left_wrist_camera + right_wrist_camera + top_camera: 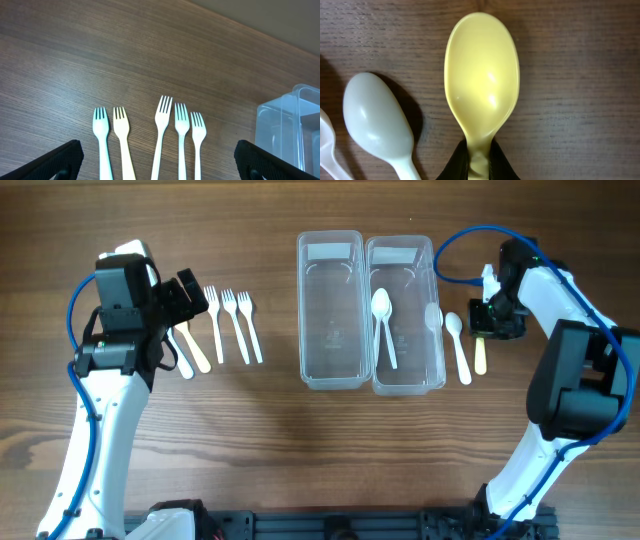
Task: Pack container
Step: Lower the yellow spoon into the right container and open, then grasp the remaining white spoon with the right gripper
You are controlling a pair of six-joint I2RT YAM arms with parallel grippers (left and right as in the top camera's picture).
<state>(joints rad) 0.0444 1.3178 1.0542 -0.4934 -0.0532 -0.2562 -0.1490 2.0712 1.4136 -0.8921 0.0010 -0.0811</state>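
Two clear plastic containers stand side by side mid-table. The left container (330, 370) is empty. The right container (407, 380) holds two white spoons (383, 320), and a third spoon (432, 315) is at its right wall. My right gripper (495, 315) is shut on the neck of a yellow spoon (481, 85), low over the table; its handle shows in the overhead view (480, 358). A white spoon (377, 120) lies just left of it. My left gripper (160, 167) is open wide above a row of several forks (162, 125).
The forks (232, 320) lie left of the containers, white ones and cream ones (192, 352). The corner of a container (295, 125) shows at the right of the left wrist view. Part of another white spoon (325, 145) is at the left edge of the right wrist view.
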